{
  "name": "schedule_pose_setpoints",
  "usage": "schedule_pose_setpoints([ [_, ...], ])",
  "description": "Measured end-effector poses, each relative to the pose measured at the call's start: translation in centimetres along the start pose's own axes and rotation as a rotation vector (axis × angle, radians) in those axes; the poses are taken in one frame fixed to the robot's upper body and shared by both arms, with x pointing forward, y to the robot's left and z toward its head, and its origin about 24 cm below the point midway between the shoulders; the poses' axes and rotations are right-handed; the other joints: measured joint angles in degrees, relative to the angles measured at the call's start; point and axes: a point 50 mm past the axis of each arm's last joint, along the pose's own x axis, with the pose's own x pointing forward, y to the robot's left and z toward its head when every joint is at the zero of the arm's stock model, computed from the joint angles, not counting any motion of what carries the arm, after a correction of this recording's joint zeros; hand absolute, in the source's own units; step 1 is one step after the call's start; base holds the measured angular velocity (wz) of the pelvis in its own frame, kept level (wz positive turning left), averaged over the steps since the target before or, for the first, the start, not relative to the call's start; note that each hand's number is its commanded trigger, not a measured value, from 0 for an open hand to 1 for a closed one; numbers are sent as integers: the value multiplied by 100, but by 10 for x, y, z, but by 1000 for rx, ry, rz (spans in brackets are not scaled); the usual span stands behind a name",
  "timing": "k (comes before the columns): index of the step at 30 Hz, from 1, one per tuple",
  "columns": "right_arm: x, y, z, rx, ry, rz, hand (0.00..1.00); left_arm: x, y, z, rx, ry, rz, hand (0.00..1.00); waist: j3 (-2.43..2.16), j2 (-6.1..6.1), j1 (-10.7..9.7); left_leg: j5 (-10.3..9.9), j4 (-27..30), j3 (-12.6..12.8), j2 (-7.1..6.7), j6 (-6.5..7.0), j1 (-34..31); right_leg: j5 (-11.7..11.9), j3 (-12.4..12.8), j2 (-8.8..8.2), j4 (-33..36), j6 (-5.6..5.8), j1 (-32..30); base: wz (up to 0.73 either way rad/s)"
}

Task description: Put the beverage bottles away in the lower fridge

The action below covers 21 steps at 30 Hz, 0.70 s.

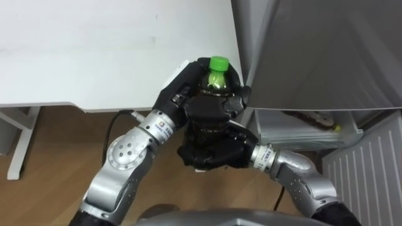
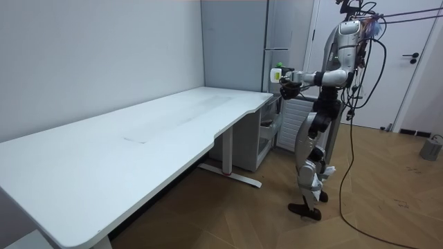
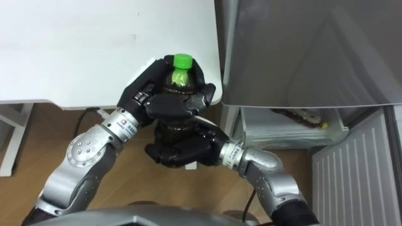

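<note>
A dark drink bottle with a green cap (image 1: 218, 63) (image 3: 182, 61) stands upright between my two hands, held in front of my chest. My left hand (image 1: 200, 94) (image 3: 164, 94) is curled round its upper body. Below it, my right hand (image 1: 213, 152) (image 3: 182, 150) wraps round the base. In the room view the bottle (image 2: 277, 72) is held out toward the fridge (image 2: 277, 41). The lower fridge compartment (image 1: 308, 129) is open, with its door (image 1: 370, 176) swung out at my right and some items on a shelf inside.
A long white table (image 1: 94, 50) (image 2: 124, 138) lies at my left, its corner close to the bottle. The grey upper fridge door (image 1: 314, 50) is shut. I stand on wooden floor between table and fridge.
</note>
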Motion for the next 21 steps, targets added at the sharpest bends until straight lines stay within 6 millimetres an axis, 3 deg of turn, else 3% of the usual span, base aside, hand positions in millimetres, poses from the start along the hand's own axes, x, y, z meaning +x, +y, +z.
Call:
schedule_pose_setpoints([
  [18,-2,-1,1,-10,-4,0,100,1,-1,1,2,-5,1,100,18,-45,-9,-1,-33,-7,3,-1,1,1,17,6,-3,-2,1,0],
  [19,-2,-1,1,-10,-4,0,100,1,-1,1,2,-6,1,58,18,-45,-14,-1,-33,-7,2,-1,1,1,17,6,-3,-2,0,0],
  [20,-2,-1,1,-10,-4,0,100,1,-1,1,2,-6,2,0,18,-44,-25,-1,-33,-10,2,-1,1,1,14,6,-3,-2,1,0],
  [21,-2,-1,1,-10,-5,0,100,1,-1,1,1,-6,2,0,18,-44,-27,-1,-33,-10,2,-1,-1,1,14,5,-3,-2,1,0],
])
